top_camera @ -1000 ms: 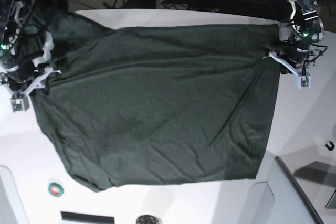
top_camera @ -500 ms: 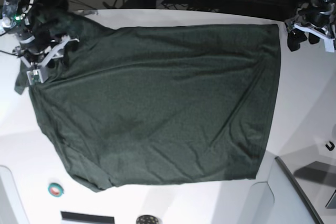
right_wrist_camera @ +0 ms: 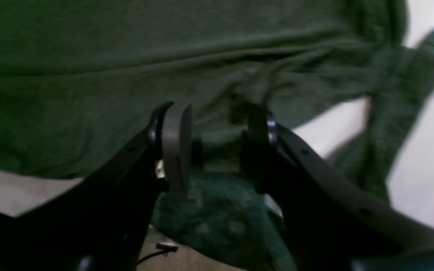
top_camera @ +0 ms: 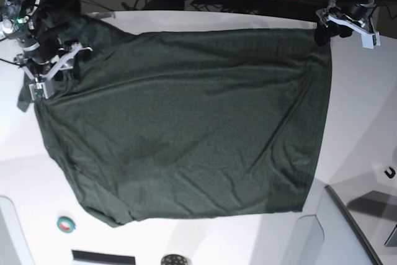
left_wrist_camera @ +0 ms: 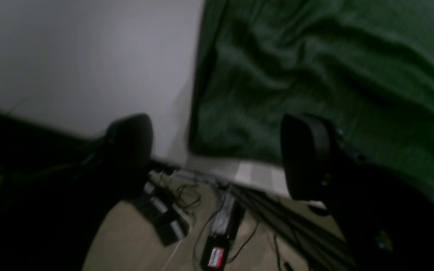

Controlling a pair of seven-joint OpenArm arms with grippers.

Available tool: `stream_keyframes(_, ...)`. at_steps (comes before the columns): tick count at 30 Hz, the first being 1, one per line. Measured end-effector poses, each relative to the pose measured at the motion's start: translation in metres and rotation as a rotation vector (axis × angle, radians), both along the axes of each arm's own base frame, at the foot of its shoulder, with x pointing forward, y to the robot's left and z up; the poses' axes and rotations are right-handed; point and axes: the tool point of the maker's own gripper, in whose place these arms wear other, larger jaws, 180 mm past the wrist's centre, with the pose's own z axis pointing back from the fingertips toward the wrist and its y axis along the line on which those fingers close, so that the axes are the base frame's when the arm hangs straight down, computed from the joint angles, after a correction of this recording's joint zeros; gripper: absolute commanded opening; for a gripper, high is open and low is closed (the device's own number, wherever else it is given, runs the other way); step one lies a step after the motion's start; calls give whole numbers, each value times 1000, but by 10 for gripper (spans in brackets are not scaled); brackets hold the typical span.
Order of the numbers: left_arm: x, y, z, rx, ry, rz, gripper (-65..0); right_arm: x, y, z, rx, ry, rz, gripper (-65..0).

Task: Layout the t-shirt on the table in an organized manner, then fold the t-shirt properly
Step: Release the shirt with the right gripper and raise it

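Layout nearly done | t-shirt (top_camera: 186, 122) lying spread on table (top_camera: 360, 116), sleeve end bunched | I'm holding left gripper (left_wrist_camera: 217, 158) wide, empty | right gripper (right_wrist_camera: 215, 146) part open over sleeve fabric | folding remaining

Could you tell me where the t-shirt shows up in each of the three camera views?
Base: the t-shirt spreads across the table's middle.
Left wrist: upper right, its corner edge beside the open left gripper.
Right wrist: fills the top and runs between the fingers.
Shared landmark: the white table.
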Motion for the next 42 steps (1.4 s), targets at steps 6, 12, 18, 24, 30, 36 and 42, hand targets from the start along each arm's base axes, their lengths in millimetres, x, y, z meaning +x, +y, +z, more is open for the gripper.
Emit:
stream_keyframes(6,2,0,-11,-30,9,28,-146,-1,-16,3,-11,-8,-49,-414)
stream_keyframes(12,9,2,-16,-61,-23,65,-148,-4,-32,5,-28,-11,-93,-414)
stream_keyframes(18,23,-25,-19,-90,-37,-19,-179,-7,-47,-4,97,-28,-219,-411)
stream_keyframes(24,19,-27,-22,-98,-20,-18,-416,-20,-58,-32,238,28,-264,-192)
stream_keyframes(30,14,-28,-26,-95,13,-30,-650,-9,-57,-42,282,35,-249,-164)
stream_keyframes(36,14,-28,-27,-94,15,-31,-650,3,-88,-26,249,-27,-307,-164)
stream_keyframes(42,12,-24,-26,-83,28,-40,-650,11,-156,-24,-5,47,-302,-158)
